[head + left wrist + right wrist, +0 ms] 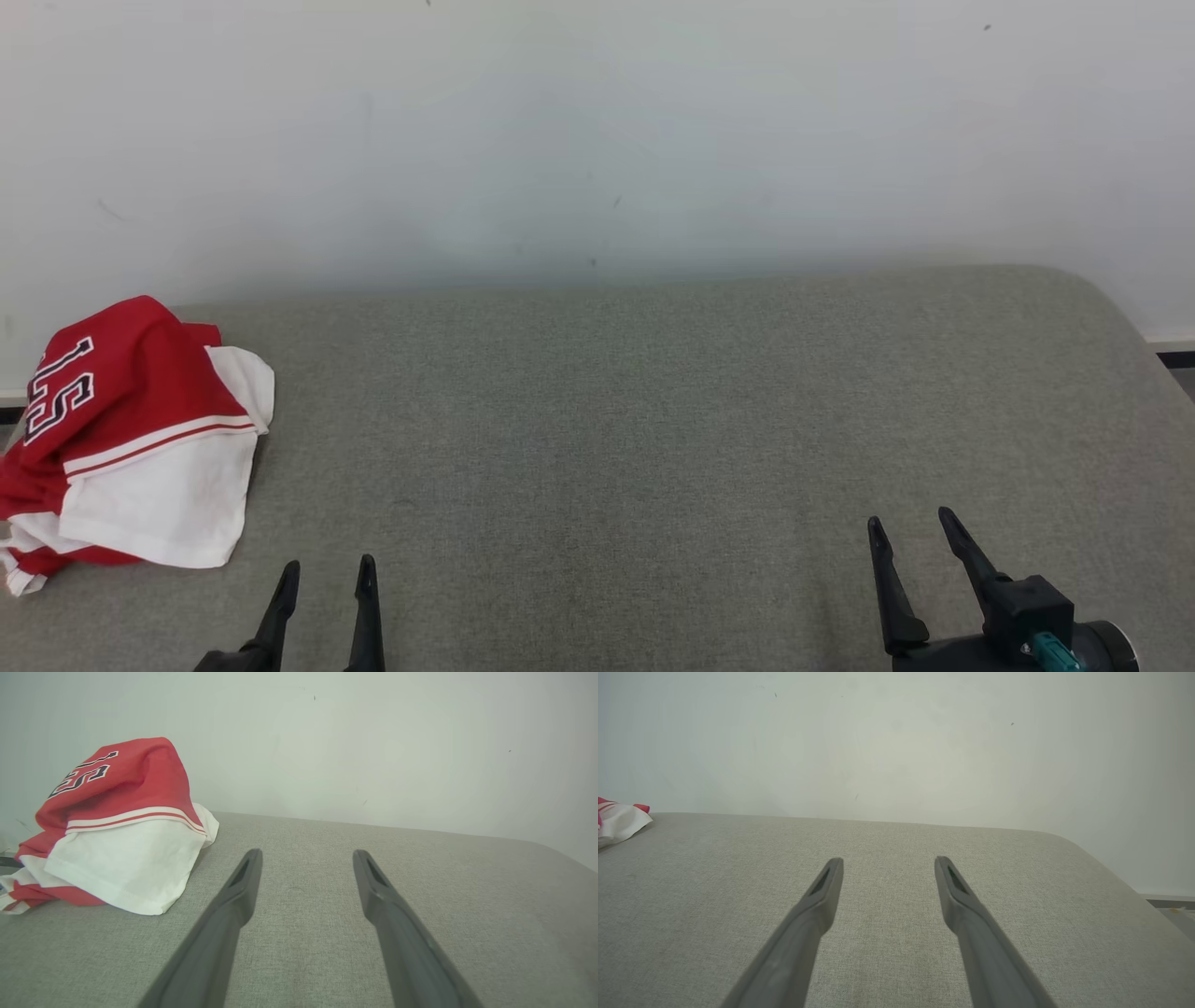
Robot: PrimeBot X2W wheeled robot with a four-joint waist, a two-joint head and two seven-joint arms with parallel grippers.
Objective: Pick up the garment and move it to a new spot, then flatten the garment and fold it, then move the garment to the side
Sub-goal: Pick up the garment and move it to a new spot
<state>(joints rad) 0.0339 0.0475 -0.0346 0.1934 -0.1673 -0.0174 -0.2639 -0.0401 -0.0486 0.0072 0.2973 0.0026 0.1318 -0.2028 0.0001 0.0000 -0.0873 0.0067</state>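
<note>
Our left gripper (329, 562) and right gripper (909, 516) hang over tabletop (607, 448), jaws spread, empty. Shirt (140, 439) crumpled at tabletop's left edge. We judge it light, limp, unbreakable; pinch white hem (159, 541) nearest left gripper.

grey fabric-covered surface (653, 420); a crumpled red-and-white garment (140, 439) lies at its left edge.

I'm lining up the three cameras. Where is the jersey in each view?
Head view: jersey, far left, crumpled.
Left wrist view: jersey in the left half, heaped.
Right wrist view: a sliver at the left edge.
Shared landmark: the table's rounded far right corner.
</note>
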